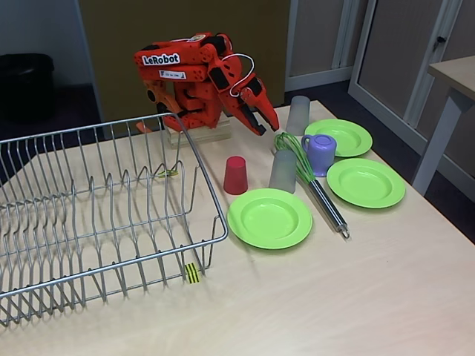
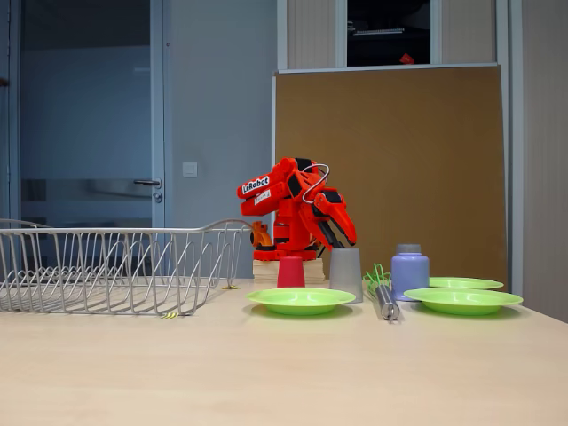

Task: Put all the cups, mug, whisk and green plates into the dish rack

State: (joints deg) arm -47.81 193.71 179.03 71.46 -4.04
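A fixed view shows the dish rack (image 1: pixel 96 215) empty; the pincer (image 1: pixel 261 122), partly open and holding nothing, hangs folded above the whisk (image 1: pixel 308 178), likely awaiting its first pick.

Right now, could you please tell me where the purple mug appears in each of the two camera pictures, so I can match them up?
High-angle fixed view: the mug stands right of centre, among the three green plates, with the whisk just to its left.
Table-level fixed view: the mug stands right of centre, behind the rightmost plate.
Shared landmark: the whisk lies directly left of the mug in both fixed views.
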